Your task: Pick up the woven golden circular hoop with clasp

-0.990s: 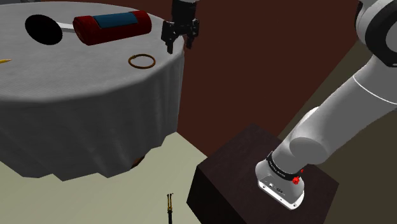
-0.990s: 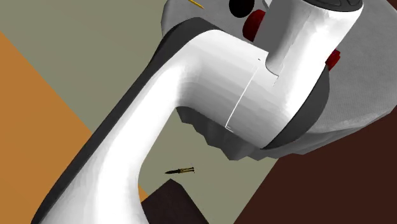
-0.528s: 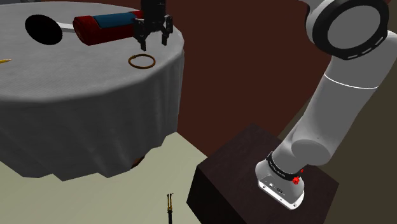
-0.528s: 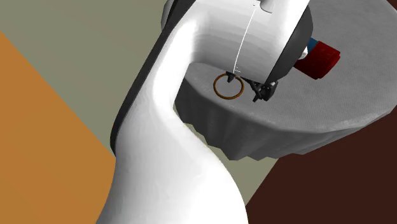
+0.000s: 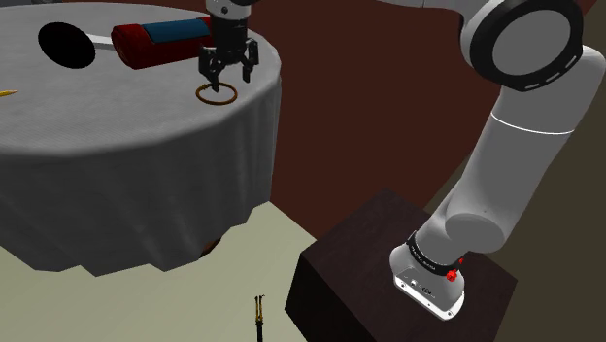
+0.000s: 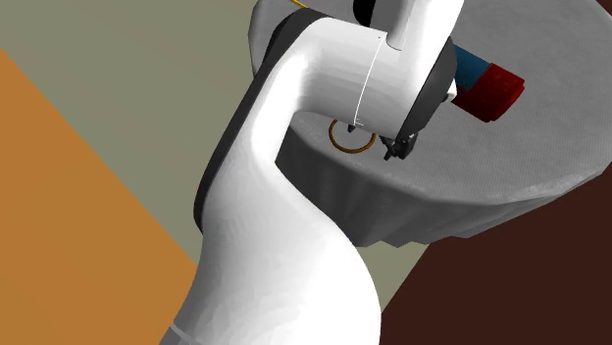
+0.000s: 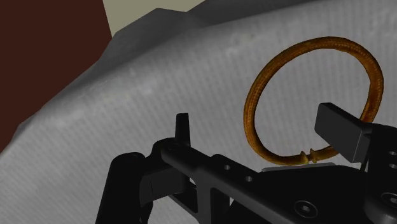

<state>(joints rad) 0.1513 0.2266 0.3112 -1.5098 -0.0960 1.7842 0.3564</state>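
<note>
Lying flat on the grey tablecloth [image 5: 146,126], the woven golden hoop [image 7: 251,108] sits just beneath the gripper [image 5: 228,78], near the round table's edge. Its small clasp [image 7: 305,156] is on the stretch of ring closest to the hand's base. The black fingers [image 7: 340,130] stand spread apart, released, clasping nothing. One tip overlaps the ring's rim and the other stands outside it; whether either touches it I cannot tell. Just beyond the hand lies a red roll [image 5: 146,47] with a blue band, and past that a black disc [image 5: 66,45]. Far below the hand, a thin tool [image 5: 259,316] lies on the floor beside the dark stand [image 5: 359,253].
</note>
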